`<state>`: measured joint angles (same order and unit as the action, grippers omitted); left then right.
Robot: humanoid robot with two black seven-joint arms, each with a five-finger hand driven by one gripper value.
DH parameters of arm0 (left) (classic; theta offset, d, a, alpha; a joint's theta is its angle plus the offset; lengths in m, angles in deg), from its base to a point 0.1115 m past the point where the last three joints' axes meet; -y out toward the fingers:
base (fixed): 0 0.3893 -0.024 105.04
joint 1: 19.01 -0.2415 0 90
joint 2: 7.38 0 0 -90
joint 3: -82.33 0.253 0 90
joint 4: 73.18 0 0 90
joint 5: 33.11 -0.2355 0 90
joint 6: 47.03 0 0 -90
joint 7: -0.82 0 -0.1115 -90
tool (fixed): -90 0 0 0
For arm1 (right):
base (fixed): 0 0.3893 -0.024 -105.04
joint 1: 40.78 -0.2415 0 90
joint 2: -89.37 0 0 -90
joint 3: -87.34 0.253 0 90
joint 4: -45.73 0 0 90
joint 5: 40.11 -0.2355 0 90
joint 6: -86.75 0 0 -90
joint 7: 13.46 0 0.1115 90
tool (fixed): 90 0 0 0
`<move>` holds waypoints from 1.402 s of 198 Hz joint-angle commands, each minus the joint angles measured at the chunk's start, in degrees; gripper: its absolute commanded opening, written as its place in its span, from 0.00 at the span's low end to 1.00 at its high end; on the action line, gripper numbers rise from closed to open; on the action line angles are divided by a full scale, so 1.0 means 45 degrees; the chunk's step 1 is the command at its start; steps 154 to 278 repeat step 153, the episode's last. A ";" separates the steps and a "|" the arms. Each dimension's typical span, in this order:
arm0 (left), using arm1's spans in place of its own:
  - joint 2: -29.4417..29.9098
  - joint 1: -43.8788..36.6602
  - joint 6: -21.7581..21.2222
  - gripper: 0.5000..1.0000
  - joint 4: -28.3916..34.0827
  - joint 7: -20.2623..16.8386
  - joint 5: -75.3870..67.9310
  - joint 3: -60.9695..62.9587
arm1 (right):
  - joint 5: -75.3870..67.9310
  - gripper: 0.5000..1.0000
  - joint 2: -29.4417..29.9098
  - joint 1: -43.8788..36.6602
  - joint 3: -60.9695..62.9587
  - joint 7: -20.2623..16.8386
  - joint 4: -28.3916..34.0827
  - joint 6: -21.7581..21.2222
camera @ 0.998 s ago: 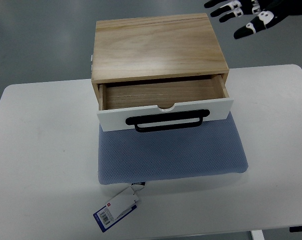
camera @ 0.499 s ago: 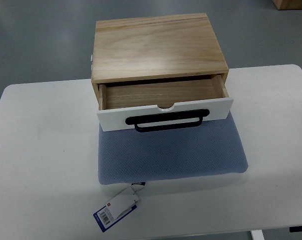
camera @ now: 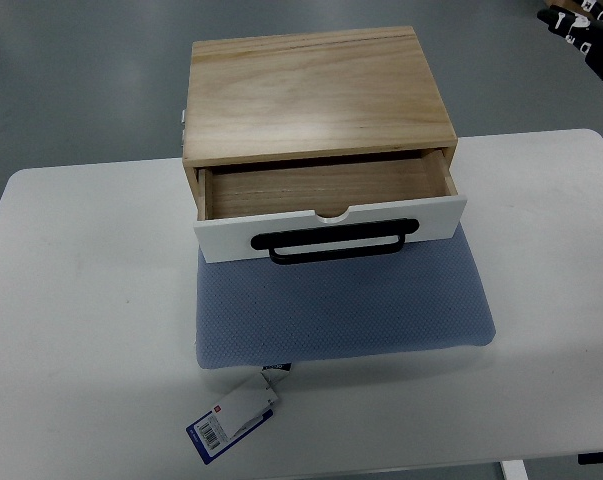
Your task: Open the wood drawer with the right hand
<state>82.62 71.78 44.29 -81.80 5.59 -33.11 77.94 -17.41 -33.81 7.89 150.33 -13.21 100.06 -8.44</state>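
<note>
The box (camera: pixel 316 95) sits at the far middle of the table (camera: pixel 71 300), its front edge resting on a blue mat (camera: pixel 341 305). The mat probably serves to keep the box from sliding when the drawer is pulled. A tag (camera: pixel 231 420) hangs off the mat's near edge onto the table.

The drawer (camera: pixel 326 205) stands pulled out part way. Its wooden floor is exposed and holds nothing visible. The white front panel overhangs the mat, and the black handle (camera: pixel 336 240) runs across that panel, facing the robot's side, which suits a straight pull towards the near edge.

The right hand (camera: pixel 584 18) shows only at the top right corner, above the grey floor beyond the table. Just a few dark segments with white joints are in frame. Too little shows to say whether it is clenched or relaxed; it grasps nothing visible.

The drawer lies well apart from that hand, lower and to the left of it, with the box's right rear corner between them. No contact with the handle. The left hand does not appear.

Judgement: the drawer reads as open, and the task appears complete or close to it.
</note>
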 commanded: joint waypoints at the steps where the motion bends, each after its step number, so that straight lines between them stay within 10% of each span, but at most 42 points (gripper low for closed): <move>1: 0.0000 -0.0020 -0.0021 1.00 0.0000 -0.0005 0.0000 0.0000 | 0.0033 0.86 0.0537 0.0416 0.0201 0.0082 -0.0473 0.0021; 278: 0.0000 0.0000 -0.0001 1.00 0.0000 -0.0005 0.0000 0.0000 | -0.0202 0.86 0.2373 0.2369 0.1373 0.0140 -0.0610 -0.0077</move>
